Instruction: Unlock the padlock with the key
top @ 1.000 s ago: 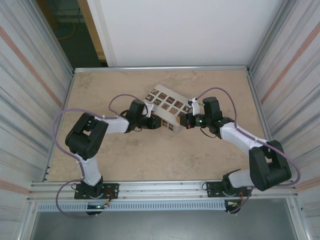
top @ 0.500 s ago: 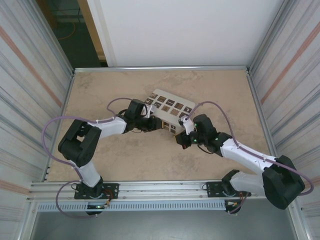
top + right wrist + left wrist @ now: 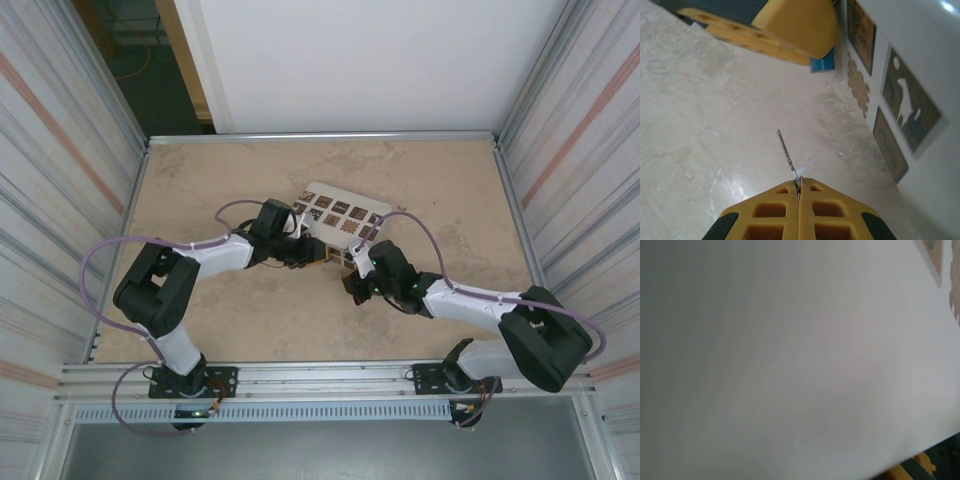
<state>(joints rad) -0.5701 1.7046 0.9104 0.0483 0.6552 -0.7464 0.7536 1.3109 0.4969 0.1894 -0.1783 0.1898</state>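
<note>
In the right wrist view my right gripper is shut on the key, whose thin silvery blade sticks out ahead over the table. Farther ahead a small blue corner of the padlock peeks from under a yellow finger of my left gripper, which is closed on it beside the white box. From above, the left gripper sits at the box's near edge. The right gripper is a short way in front of it, apart from the padlock. The padlock's shackle is hidden.
The white box with brown patterned squares lies tilted at the table's middle, and its blurred white face is very close in the left wrist view. Metal-framed walls bound the tan table. Bare tabletop lies in front of the arms.
My right gripper has pulled back from the box's right corner toward the near side, with the key still in it. The left gripper has risen slightly beside the box.
</note>
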